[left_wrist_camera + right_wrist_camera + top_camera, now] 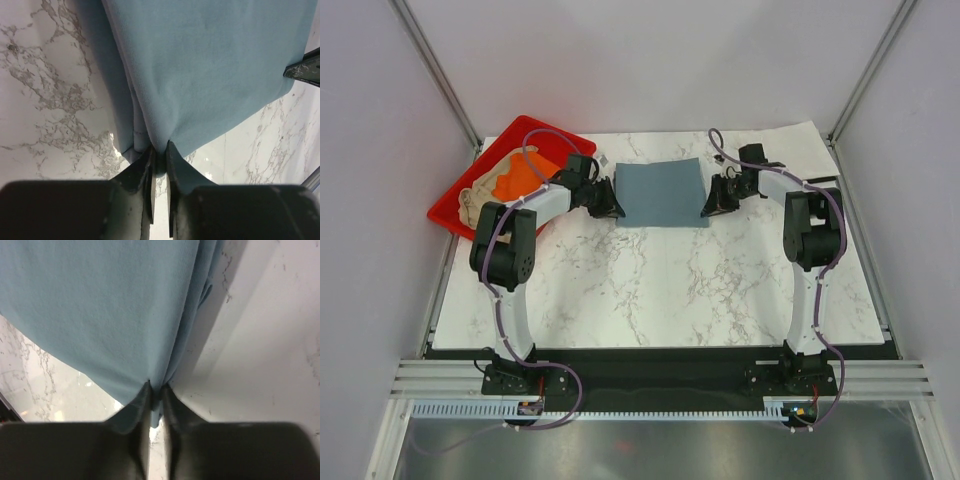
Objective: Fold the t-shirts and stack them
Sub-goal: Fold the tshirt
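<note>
The slate blue-grey t-shirt [662, 192] lies as a folded rectangle at the back middle of the marble table. My left gripper [612, 208] is shut on its near left corner; the left wrist view shows the cloth [210, 75] pinched at my gripper [159, 150]. My right gripper [711, 208] is shut on its near right corner, with the cloth [100, 305] pinched at my gripper [156, 389]. The bright orange t-shirt [525, 172] and the tan-beige t-shirt [485, 187] lie crumpled in the red tray. The off-white t-shirt is not clearly in view.
The red plastic tray [445, 212] sits at the back left, hanging over the table's left edge. A white sheet [790, 145] lies at the back right of the table. Metal frame posts stand at both back corners.
</note>
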`<act>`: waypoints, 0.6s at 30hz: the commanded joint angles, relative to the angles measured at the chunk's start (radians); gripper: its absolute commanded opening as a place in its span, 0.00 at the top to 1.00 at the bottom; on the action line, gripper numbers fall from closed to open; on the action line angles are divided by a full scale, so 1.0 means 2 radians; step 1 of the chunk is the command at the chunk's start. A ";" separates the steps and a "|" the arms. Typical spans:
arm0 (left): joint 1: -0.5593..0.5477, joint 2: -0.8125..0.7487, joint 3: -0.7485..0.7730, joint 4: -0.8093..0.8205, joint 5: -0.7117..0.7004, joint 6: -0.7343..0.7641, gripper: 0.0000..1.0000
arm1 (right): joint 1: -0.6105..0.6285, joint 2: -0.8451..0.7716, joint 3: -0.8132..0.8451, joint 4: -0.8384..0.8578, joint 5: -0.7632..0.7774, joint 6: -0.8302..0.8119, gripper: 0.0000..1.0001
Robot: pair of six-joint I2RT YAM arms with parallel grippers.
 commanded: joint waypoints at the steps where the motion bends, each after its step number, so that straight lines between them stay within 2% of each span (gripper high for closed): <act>1: 0.002 0.005 -0.003 -0.004 0.005 0.001 0.85 | 0.001 -0.024 -0.013 -0.003 -0.007 -0.008 0.87; 3: 0.001 0.009 0.001 -0.027 -0.007 -0.001 0.93 | 0.001 -0.031 -0.023 -0.003 -0.001 -0.005 0.97; 4: 0.002 0.009 0.003 -0.027 -0.007 -0.001 0.93 | 0.002 -0.034 -0.027 -0.004 0.001 -0.005 0.99; 5: 0.002 0.009 0.004 -0.041 -0.027 -0.002 0.98 | 0.002 -0.040 -0.030 -0.004 0.002 -0.002 1.00; 18: -0.008 -0.058 -0.059 -0.078 -0.068 -0.018 0.98 | 0.001 -0.125 -0.167 0.022 0.016 0.021 1.00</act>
